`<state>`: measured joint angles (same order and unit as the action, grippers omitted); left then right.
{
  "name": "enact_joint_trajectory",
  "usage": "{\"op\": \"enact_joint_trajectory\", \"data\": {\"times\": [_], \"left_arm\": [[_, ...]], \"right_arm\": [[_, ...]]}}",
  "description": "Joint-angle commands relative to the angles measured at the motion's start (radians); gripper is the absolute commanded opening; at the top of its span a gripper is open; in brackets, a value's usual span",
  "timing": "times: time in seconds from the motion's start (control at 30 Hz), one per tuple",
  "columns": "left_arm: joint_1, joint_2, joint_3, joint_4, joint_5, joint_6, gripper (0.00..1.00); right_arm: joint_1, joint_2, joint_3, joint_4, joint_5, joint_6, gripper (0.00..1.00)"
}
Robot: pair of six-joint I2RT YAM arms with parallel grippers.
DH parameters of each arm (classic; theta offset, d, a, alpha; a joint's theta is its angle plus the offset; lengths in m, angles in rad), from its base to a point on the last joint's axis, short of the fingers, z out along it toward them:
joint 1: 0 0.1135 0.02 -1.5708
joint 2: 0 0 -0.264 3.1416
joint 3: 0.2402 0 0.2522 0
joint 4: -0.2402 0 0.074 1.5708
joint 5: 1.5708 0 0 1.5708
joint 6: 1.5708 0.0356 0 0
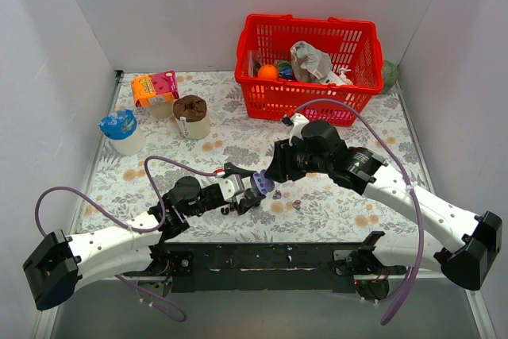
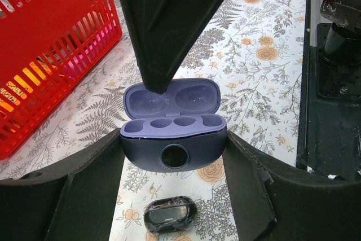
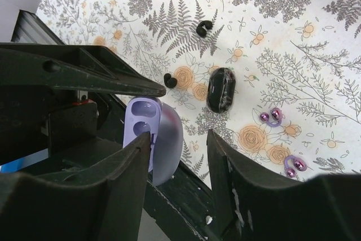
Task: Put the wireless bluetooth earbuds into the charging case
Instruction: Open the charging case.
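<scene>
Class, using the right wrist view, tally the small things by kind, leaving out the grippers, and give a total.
Purple earbuds: 2
Black hooks: 2
Black oval piece: 1
Lavender case: 1
Total: 6

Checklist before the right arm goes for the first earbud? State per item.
1. Lid of the charging case open: ok.
2. Its sockets empty: ok, every hollow is bare.
3. Hold of the left gripper on it: ok, fingers press both sides.
4. Both earbuds located: ok, they lie on the table, the second apart from the first.
5. State of the right gripper: ok, open and empty.
6. Its alignment over an earbud: not ok, both lie off to one side of its fingers.
</scene>
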<state>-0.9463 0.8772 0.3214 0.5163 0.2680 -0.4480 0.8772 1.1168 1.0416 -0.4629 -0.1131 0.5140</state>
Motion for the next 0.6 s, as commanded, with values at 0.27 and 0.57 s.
{"op": "enact_joint_trajectory", "data": {"times": [0.27, 0.57], "left_arm": [[0.0, 0.0, 0.01, 0.03, -0.012, -0.001, 0.0], [0.0, 0.003, 0.01, 0.039, -0.023, -0.003, 0.0]], "right_arm": [[-0.003, 0.046, 0.041, 0.001, -0.031, -0.022, 0.46], [-0.003, 0.051, 0.014, 0.003, -0.06, -0.022, 0.41]]}}
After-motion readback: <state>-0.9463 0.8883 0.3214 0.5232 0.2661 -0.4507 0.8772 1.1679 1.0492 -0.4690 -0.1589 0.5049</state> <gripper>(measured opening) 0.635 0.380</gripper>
